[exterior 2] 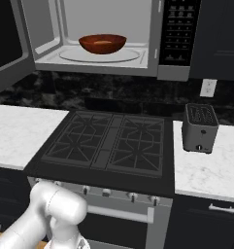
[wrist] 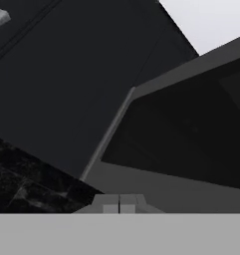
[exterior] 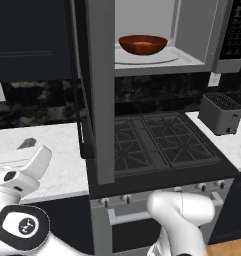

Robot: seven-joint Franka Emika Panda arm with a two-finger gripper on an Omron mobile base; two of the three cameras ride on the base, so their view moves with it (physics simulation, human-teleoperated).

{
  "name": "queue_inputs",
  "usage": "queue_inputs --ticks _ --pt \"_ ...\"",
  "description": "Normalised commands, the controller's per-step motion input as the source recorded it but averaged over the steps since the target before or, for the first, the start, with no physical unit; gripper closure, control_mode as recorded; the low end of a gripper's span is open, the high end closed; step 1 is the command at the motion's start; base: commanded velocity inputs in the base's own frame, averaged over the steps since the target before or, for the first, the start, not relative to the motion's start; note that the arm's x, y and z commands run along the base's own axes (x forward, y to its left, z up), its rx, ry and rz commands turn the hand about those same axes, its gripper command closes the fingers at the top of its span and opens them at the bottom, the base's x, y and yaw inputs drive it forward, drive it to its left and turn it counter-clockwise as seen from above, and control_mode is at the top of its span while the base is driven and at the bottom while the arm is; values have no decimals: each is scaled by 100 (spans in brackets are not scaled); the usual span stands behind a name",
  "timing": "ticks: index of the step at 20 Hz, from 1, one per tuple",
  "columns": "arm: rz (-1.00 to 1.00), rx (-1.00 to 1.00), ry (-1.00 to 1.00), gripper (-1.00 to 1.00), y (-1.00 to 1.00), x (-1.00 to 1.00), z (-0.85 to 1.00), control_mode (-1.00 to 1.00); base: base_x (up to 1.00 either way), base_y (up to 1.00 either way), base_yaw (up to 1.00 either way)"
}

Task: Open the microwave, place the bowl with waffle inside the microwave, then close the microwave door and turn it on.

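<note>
The microwave hangs above the stove with its cavity open. On the turntable inside stands the reddish-brown bowl, and a paler patch in it is the waffle. The microwave door is swung wide out to the left, its dark bar handle facing the left counter. In the hand view my gripper is shut with nothing between its tips, close under the outer face of the door, the grey frame and dark glass ahead. My white hand sits low left of the door.
A black gas stove lies below the microwave, with oven knobs along its front. A grey slotted toaster stands on the right counter. White counter stretches left; dark cabinets hang above it.
</note>
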Motion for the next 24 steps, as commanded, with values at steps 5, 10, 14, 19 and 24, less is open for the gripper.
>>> queue_inputs --ticks 5,10,14,19,24 --pt "-1 0 -10 100 3 62 5 -100 0 0 0" --pt "0 -1 -8 100 -41 7 24 -100 0 0 0" --pt "0 0 -19 100 -100 -81 41 -100 0 0 0" --pt "0 0 -4 100 -100 -19 39 -100 0 0 0" --pt "-2 0 0 100 -100 18 33 -100 0 0 0"
